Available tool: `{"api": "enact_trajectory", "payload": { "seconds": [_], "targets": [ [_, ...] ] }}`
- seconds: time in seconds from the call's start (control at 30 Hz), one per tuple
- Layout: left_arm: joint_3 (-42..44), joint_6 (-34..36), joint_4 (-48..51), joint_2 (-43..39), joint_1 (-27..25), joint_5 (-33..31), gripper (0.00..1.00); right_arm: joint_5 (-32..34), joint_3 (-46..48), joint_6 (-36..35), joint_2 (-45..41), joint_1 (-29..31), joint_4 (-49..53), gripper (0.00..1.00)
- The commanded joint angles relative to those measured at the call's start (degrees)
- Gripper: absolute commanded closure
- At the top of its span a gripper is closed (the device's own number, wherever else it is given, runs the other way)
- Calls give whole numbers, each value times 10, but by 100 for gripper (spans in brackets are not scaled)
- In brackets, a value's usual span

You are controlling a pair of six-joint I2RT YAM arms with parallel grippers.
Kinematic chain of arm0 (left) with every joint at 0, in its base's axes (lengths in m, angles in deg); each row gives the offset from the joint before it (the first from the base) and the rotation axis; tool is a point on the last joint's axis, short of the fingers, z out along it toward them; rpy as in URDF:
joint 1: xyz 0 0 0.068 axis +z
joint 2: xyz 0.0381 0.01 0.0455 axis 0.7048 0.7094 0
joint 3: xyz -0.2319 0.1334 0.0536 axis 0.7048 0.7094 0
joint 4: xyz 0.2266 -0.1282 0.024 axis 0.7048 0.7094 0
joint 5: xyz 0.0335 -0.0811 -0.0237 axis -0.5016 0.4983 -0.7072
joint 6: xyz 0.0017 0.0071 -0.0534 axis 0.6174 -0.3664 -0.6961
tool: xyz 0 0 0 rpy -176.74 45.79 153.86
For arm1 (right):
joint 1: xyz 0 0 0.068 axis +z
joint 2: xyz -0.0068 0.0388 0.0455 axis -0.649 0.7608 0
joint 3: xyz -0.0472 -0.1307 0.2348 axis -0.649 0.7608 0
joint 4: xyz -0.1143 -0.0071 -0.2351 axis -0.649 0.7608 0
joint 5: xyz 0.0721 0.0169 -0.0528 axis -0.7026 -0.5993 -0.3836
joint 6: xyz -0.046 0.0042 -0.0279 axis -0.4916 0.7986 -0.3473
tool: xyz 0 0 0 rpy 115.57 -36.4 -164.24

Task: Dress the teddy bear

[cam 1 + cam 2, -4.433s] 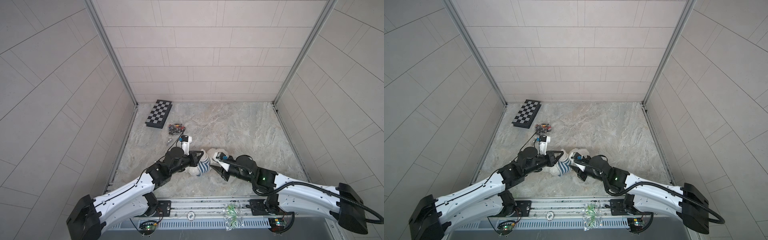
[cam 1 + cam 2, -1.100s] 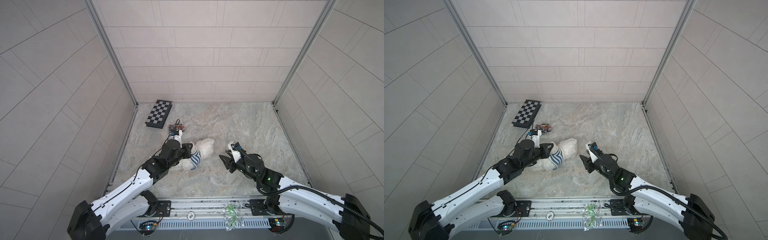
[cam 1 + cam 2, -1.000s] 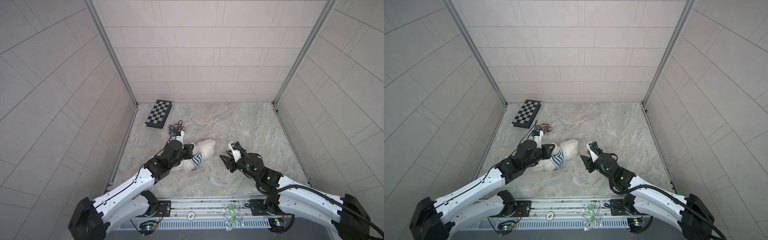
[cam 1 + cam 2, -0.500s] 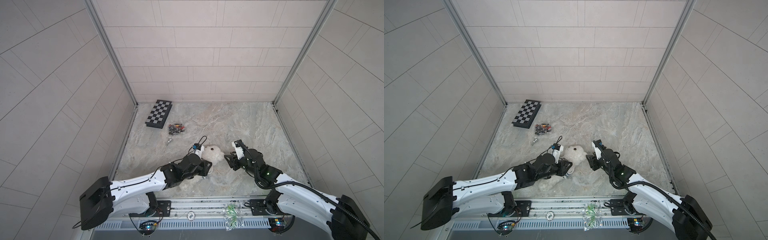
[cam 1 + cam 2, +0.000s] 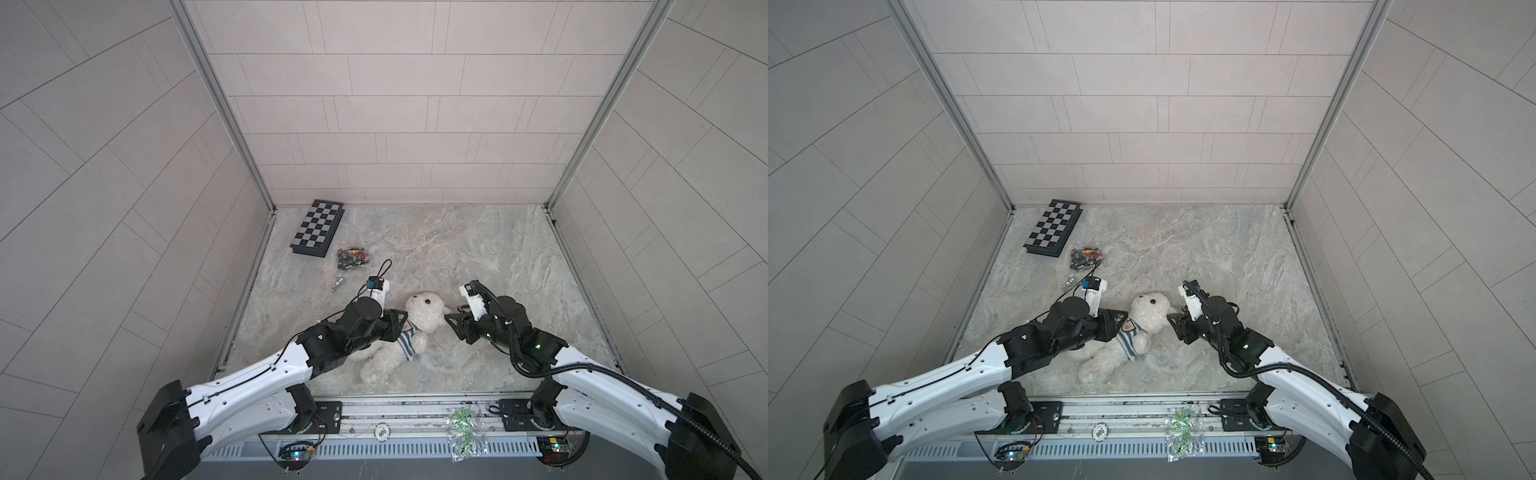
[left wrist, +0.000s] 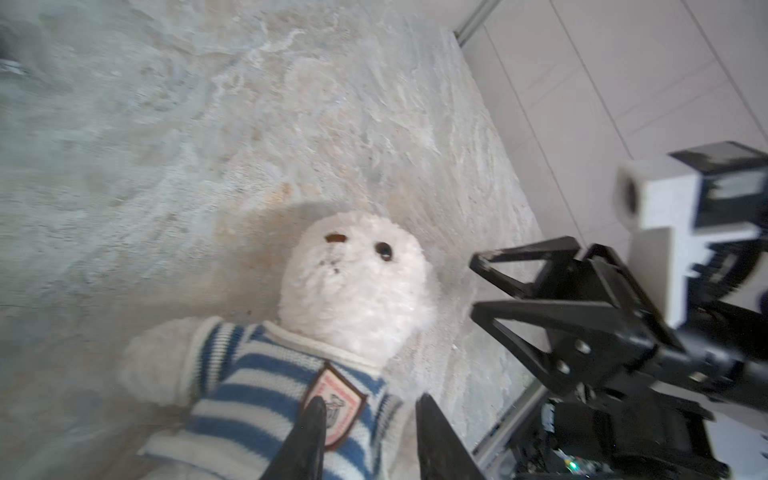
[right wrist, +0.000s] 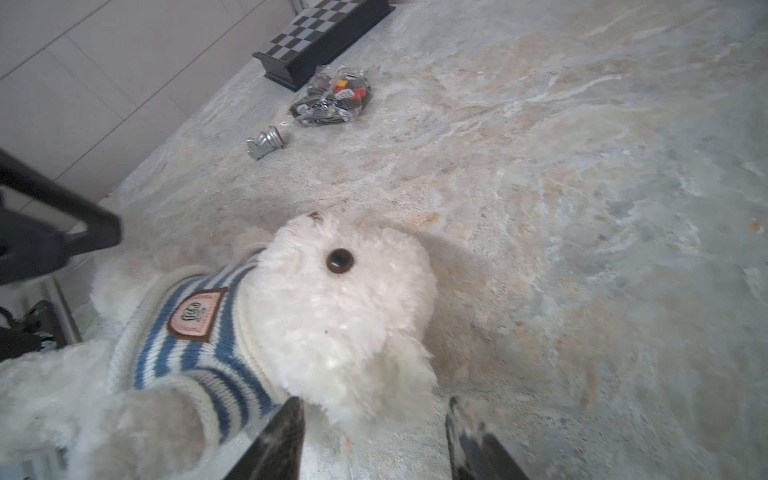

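Left gripper (image 6: pixel 370 399) has let go, and the teddy bear (image 5: pixel 424 316) now lies face-up, front-middle of the worktop (image 5: pixel 478 249).
One bear in one striped shirt (image 5: pixel 405 338). Two grippers, both parted and empty, the right gripper (image 7: pixel 374 401) beside its head. Far-left: one chessboard (image 5: pixel 318 227), one bag of small pieces (image 5: pixel 352 258), one silver chess piece (image 5: pixel 338 284). Marbled surface, tiled walls (image 5: pixel 395 104).

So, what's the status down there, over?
Left end effector open, at the badge on the striped shirt. Right end effector open, by the teddy bear, at its head. Bear on its back, shirt on. Chessboard and bag lie apart, nothing blocking.
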Motion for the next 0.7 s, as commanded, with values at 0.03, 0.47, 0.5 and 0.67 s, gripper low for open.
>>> {"api": "enact_trajectory", "payload": {
  "seconds": [0.03,0.47,0.5,0.67],
  "targets": [
    [-2,28,42,20,6,-8,64,-28,-10,-4,-9,48,-38,41],
    [61,-27,16,41,-58,-2,68,-24,-7,4,93,143,-100,46],
    [68,-33,15,40,-64,-4,68,-22,-7,3,96,143,-96,50],
    [93,-53,9,30,-80,-8,68,12,8,-7,95,142,-57,68]
  ]
}}
